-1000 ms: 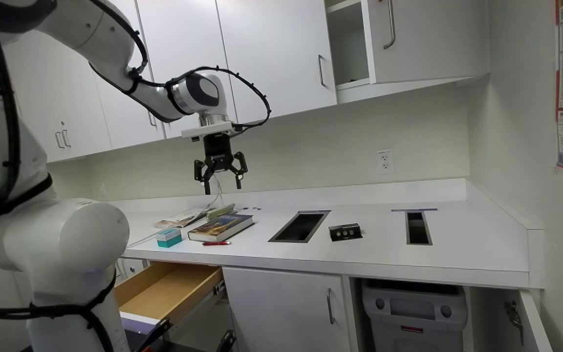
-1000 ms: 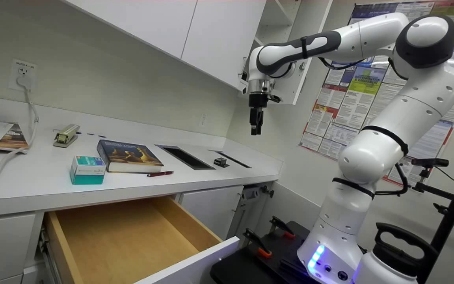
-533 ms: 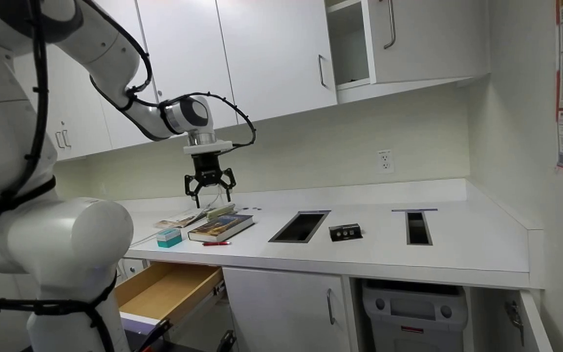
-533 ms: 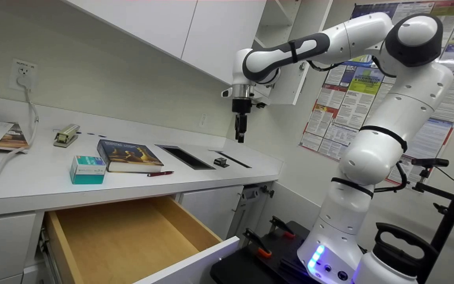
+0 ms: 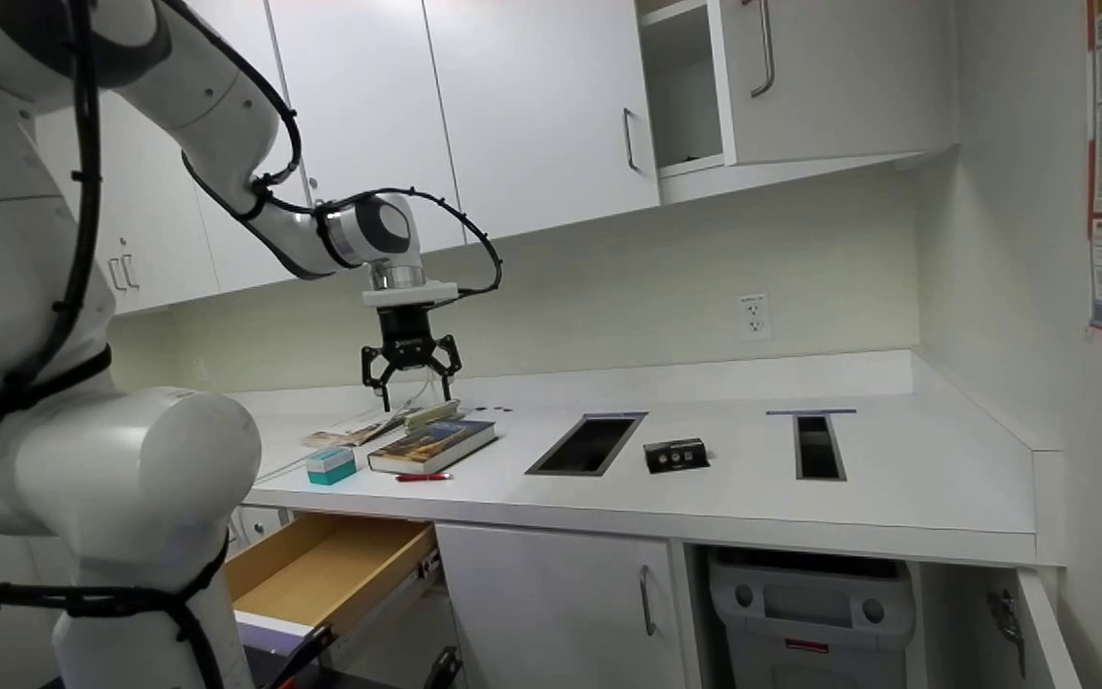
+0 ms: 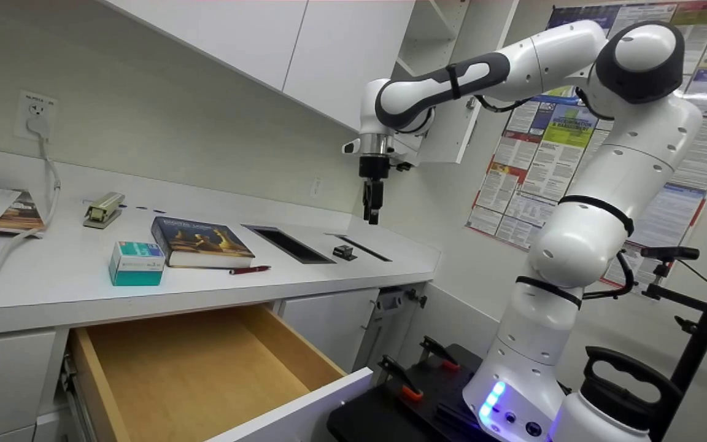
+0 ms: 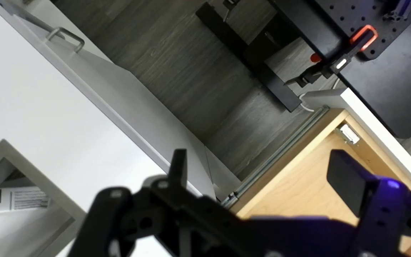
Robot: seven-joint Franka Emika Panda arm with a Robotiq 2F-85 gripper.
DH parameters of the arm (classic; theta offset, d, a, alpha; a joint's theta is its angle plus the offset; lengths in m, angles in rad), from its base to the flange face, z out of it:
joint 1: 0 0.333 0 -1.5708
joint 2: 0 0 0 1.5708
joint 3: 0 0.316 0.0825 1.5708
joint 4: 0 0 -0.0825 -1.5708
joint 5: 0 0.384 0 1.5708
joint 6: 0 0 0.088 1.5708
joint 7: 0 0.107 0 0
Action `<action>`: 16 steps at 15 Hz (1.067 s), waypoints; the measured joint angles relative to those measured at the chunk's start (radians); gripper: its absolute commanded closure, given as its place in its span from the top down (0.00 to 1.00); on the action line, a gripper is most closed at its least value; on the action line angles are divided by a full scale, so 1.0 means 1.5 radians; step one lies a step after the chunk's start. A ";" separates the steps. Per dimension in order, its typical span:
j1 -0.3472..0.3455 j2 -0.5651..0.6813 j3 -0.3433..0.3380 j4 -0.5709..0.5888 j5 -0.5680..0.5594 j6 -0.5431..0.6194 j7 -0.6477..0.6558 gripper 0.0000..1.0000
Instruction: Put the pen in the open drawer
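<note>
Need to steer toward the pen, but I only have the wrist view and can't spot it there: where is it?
Observer: Both exterior views show the red pen lying on the white countertop.
Operator: Is it right up against anything?
Observer: It lies at one corner of a thick book; I can't tell whether they touch.
Operator: Anything else by that book I should avoid?
Observer: Yes, a teal-and-white box stands beside it, on the left in both exterior views.
</note>
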 measured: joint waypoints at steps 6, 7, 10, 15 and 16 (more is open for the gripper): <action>0.001 0.072 -0.003 -0.006 0.076 0.169 -0.229 1.00; 0.001 0.088 -0.001 -0.005 0.085 0.189 -0.270 1.00; 0.002 0.135 0.020 0.009 0.103 0.222 -0.376 1.00; 0.003 0.190 0.063 0.053 0.144 0.238 -0.504 1.00; 0.004 0.193 0.064 0.057 0.144 0.238 -0.507 1.00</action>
